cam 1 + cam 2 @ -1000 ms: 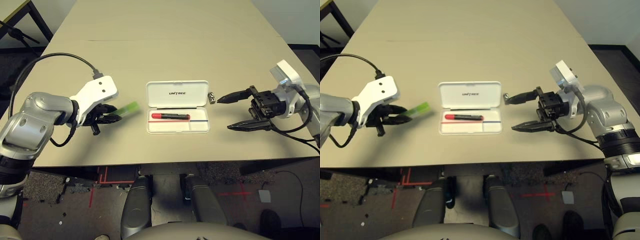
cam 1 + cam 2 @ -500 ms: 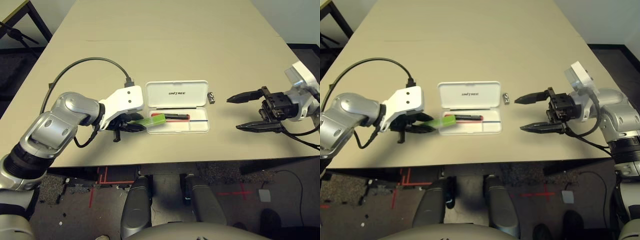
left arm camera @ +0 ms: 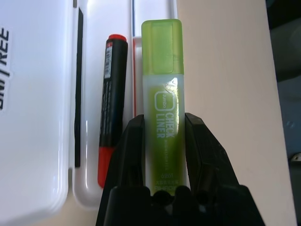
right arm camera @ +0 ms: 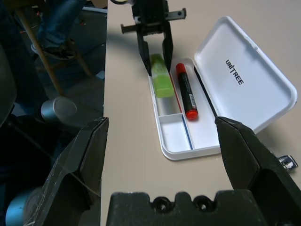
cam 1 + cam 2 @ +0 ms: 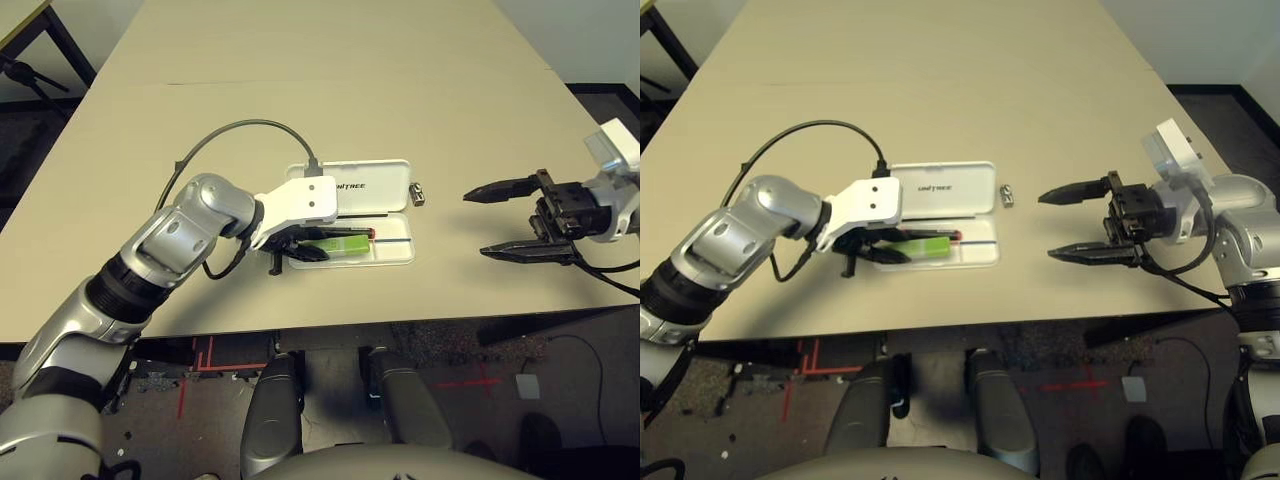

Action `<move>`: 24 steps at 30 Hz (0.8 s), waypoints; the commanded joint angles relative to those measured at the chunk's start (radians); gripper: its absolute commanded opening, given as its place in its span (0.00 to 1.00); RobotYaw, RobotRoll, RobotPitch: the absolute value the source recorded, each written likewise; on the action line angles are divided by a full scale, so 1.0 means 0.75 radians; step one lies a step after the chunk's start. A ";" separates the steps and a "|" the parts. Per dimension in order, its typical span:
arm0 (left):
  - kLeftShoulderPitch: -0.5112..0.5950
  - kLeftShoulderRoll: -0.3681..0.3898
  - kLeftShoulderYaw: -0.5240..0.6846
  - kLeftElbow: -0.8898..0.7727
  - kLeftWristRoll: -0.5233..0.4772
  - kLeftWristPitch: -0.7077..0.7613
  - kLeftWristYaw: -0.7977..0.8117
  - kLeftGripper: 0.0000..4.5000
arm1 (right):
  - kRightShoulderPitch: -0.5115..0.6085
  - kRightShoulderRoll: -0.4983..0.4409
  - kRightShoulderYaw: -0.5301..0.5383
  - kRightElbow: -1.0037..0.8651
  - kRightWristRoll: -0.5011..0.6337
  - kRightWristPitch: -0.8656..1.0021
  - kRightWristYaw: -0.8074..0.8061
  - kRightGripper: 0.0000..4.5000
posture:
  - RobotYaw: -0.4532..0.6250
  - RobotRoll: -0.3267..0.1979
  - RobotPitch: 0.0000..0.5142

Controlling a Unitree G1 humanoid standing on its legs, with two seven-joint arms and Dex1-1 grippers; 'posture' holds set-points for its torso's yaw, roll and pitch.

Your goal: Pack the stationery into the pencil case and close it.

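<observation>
Case [image 5: 352,212] lies open on the worktop [image 5: 300,90], lid flat behind the tray; red marker [image 3: 111,108] already lies inside. Green bar [image 3: 163,94] hangs over the tray's front half, pinched at its rear by the left tool [image 5: 296,248]. Risk: released askew, the bar could straddle the tray rim or divider and block the lid. Metal piece [image 5: 421,193] sits just beside the lid, unpacked. Right tool [image 5: 508,218] stands fully spread, empty, well apart.

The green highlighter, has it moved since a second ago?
Yes. Gripped by the left gripper, the green highlighter went rightward from bare table into the open pencil case, beside the red marker.
</observation>
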 commanded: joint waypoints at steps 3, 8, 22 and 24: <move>0.003 -0.023 -0.046 0.053 0.053 -0.064 -0.038 0.24 | 0.018 0.005 -0.057 -0.041 -0.026 0.041 -0.006 1.00 | 0.31 0.62 0.35; 0.008 -0.049 -0.044 0.103 0.102 -0.103 -0.020 0.64 | 0.007 0.019 -0.052 -0.054 -0.112 0.075 -0.111 1.00 | 0.31 0.62 0.36; 0.020 -0.009 0.062 0.114 0.097 -0.105 -0.026 0.99 | -0.055 0.066 -0.059 -0.112 -0.260 0.319 -0.485 1.00 | 0.34 0.62 0.36; 0.029 0.006 0.098 0.098 0.073 -0.091 -0.035 0.99 | -0.076 0.071 -0.029 -0.126 -0.328 0.377 -0.590 1.00 | 0.34 0.62 0.35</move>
